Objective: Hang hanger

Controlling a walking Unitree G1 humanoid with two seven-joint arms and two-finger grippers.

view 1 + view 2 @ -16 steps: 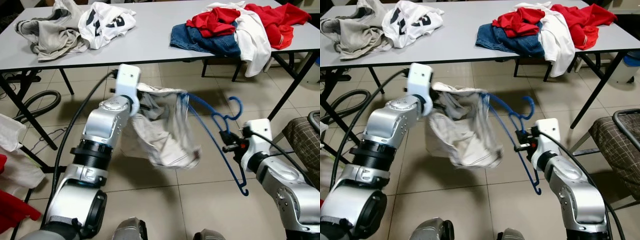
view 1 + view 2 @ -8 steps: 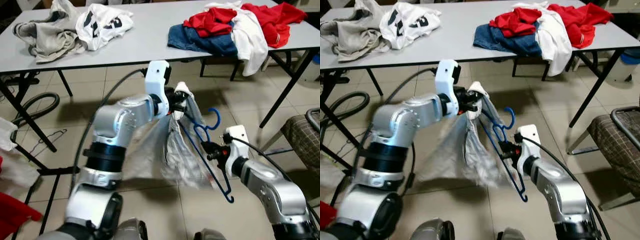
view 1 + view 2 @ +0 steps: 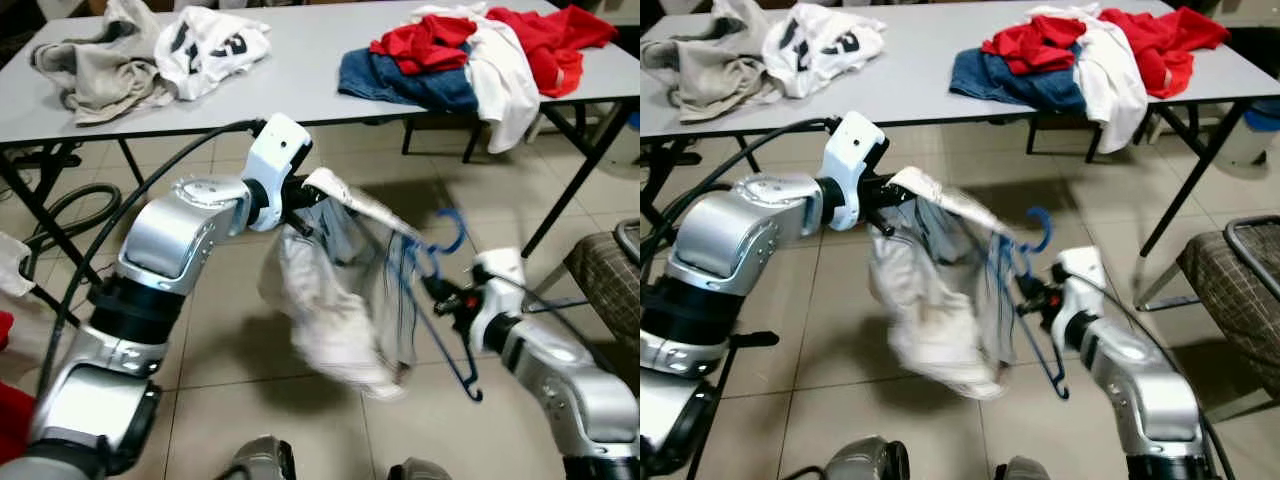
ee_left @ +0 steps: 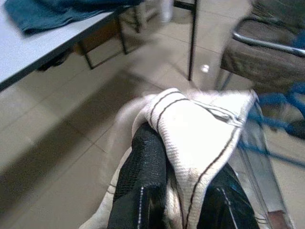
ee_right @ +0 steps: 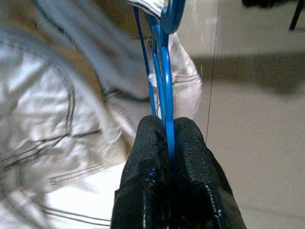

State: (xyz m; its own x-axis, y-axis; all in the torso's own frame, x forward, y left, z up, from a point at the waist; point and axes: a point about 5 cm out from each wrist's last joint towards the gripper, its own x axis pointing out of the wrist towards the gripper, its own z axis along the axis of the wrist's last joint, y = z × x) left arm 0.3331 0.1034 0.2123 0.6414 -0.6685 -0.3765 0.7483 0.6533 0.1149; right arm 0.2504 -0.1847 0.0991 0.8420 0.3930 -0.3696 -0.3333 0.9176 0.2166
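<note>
While you judge where this stands, note that the step in hand looks like dressing the blue hanger (image 3: 440,300) with the pale garment (image 3: 340,300) rather than hanging it up: no rail shows, so you will probably have to seat the cloth first and then find a place for the hook. Your left tool (image 4: 178,191) sits at centre-left of the left eye view, and its black fingers (image 4: 143,176) are pinched on a ribbed, dark-striped edge of the garment, which drapes down from there toward the lower centre of the frame, blurred with motion. Your right tool (image 5: 167,143) is at the right of centre, clamped tight on the thin blue wires of the hanger with no gap between the fingers; the hook curls up above it and the bottom bar slants down toward the floor tiles (image 3: 250,400). Hanger and garment overlap, with the blue wire running in against the cloth, though how far one arm of the hanger is inside the opening cannot be told. Your left arm is raised and reaches across toward the right, elbow bent; your right arm is low with the forearm angled up and inward. Next you likely need to spread the held edge over the hanger's shoulder. Behind, the table (image 3: 300,90) carries heaps of clothes (image 3: 470,50).
</note>
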